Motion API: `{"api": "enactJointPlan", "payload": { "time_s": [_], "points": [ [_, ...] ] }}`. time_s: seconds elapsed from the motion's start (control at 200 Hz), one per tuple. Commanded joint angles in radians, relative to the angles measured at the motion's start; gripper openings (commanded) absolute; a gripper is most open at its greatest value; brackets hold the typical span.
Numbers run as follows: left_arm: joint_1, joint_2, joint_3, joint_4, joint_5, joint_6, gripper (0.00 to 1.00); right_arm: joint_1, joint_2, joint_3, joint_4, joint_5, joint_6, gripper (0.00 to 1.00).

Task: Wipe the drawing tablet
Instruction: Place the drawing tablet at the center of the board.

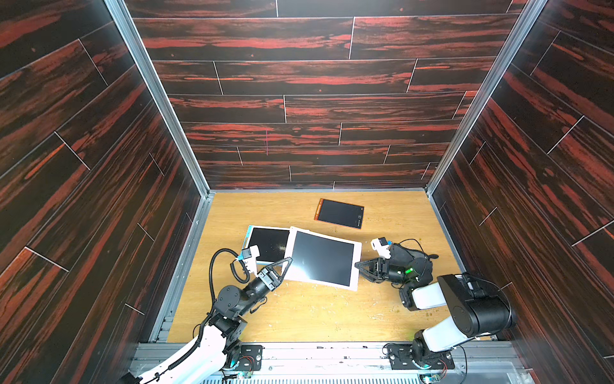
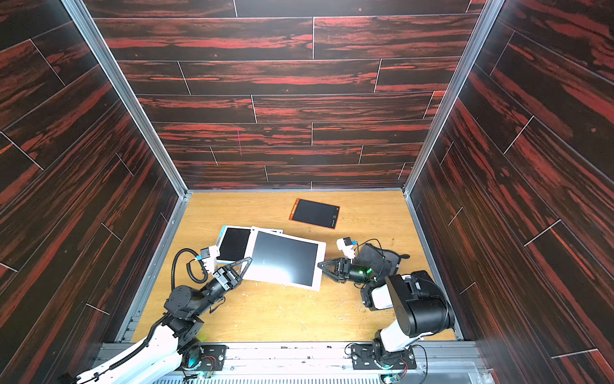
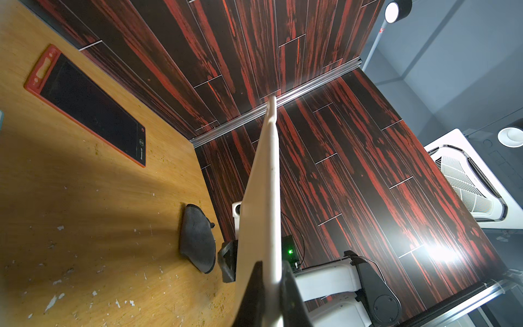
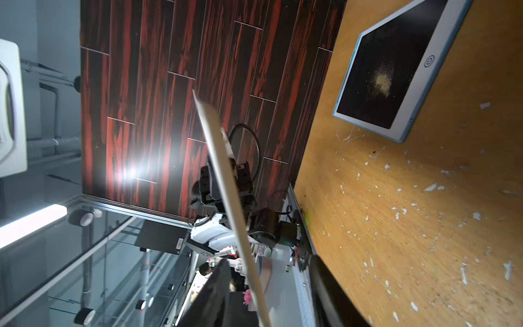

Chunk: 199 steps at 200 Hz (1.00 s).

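Observation:
A large white-framed drawing tablet (image 1: 322, 259) (image 2: 285, 259) with a dark screen is held off the table, overlapping a smaller blue-edged tablet (image 1: 267, 242) (image 4: 390, 65). A pale dust patch (image 4: 382, 80) lies on that smaller screen. My left gripper (image 1: 287, 262) (image 3: 272, 269) is shut on the white tablet's left edge (image 3: 263, 184). My right gripper (image 1: 357, 266) (image 4: 268, 260) straddles the opposite edge (image 4: 223, 170), open, with a gap on each side. A dark cloth (image 1: 408, 256) (image 3: 198, 237) lies on the table under the right arm.
An orange-framed tablet (image 1: 339, 213) (image 3: 90, 107) lies flat near the back wall. White flecks and crumbs (image 4: 396, 215) are scattered over the wooden table (image 1: 315, 316). Dark panelled walls (image 1: 99, 199) close in the left, back and right.

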<state>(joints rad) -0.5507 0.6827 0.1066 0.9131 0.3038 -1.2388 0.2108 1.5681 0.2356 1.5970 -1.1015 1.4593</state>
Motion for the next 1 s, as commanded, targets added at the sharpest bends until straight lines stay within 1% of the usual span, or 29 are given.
{"api": "enactJointPlan", "payload": {
  "time_s": [0.0,0.11,0.261,0.321,0.546,0.812,0.927,0.992],
  "points": [
    [0.005,0.001,0.029,0.078,0.012,-0.006,0.00,0.009,0.003,0.025,0.034,0.008,0.018,0.39],
    [0.005,-0.005,0.031,0.071,0.010,-0.001,0.00,0.013,0.009,0.022,0.034,0.005,0.018,0.33],
    [0.005,-0.037,0.033,0.028,0.002,0.014,0.00,0.015,0.005,-0.004,0.034,-0.003,0.008,0.32],
    [0.005,-0.054,0.033,0.004,-0.004,0.021,0.00,0.014,0.003,-0.015,0.034,-0.005,0.001,0.28],
    [0.006,-0.100,0.035,-0.052,-0.009,0.033,0.00,0.012,0.006,-0.031,0.033,-0.012,-0.011,0.28],
    [0.005,-0.082,0.035,-0.033,0.003,0.020,0.00,0.014,-0.011,0.000,0.034,-0.010,0.017,0.28],
    [0.005,-0.075,0.033,-0.020,-0.004,0.020,0.00,0.014,0.000,0.006,0.034,-0.014,0.020,0.24],
    [0.006,-0.077,0.034,-0.024,-0.005,0.024,0.00,0.014,0.004,0.001,0.034,-0.014,0.018,0.23]
  ]
}}
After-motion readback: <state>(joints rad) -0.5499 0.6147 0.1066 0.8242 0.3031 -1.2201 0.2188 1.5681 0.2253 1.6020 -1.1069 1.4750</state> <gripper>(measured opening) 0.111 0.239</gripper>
